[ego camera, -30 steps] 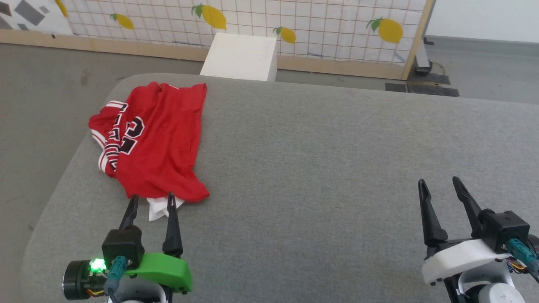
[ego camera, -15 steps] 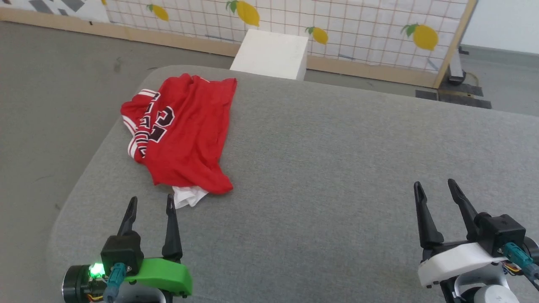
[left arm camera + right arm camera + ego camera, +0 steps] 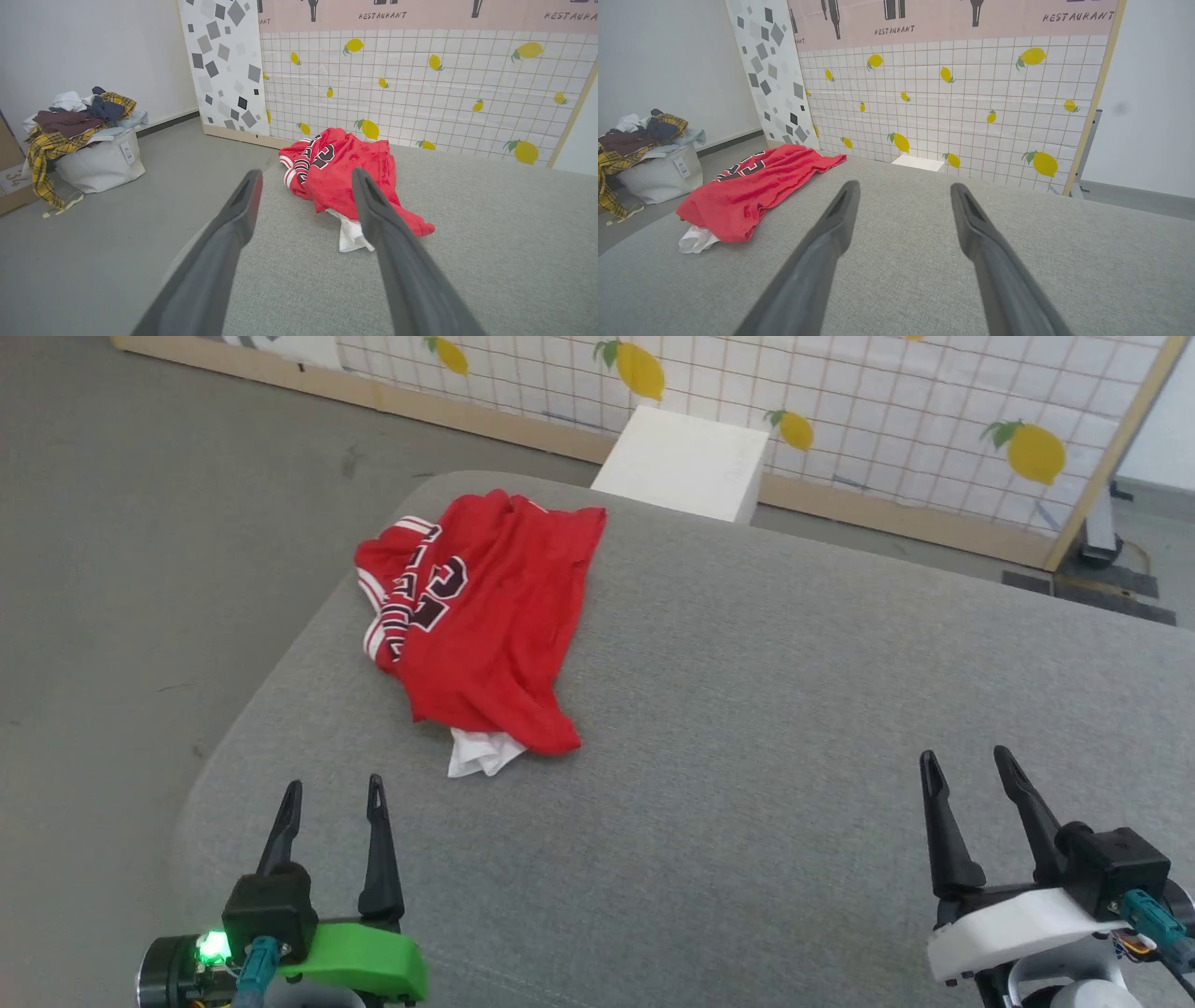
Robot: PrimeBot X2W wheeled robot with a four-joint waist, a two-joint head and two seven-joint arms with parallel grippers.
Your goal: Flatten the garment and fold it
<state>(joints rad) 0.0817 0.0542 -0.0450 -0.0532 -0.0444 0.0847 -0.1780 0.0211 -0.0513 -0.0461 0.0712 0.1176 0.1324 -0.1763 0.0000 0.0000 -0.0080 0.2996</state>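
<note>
As I judge it, nothing of the job is done yet. The garment (image 3: pixel 485 616) lies in a rumpled heap toward the far left corner of the table (image 3: pixel 747 709), with its red body bunched over itself. The black number (image 3: pixel 434 593) is creased and turned sideways near the table's left edge. A scrap of white cloth (image 3: pixel 481 753), a sleeve I think, pokes out from under the heap on the side nearer the table's front edge. My left pincer (image 3: pixel 334 784) hangs over the table's near left corner, jaws spread wide and holding nothing, fingertips aimed at the heap but apart from it. My right pincer (image 3: pixel 964 753) is over the table's near right part, likewise wide open and empty, well apart from the shirt. So both halves of the work are left. First comes the spreading, which to my mind means finding the hem or shoulders and drawing the shirt toward the table's bare middle, and then the folding. None of the creases looks like a deliberate fold.
</note>
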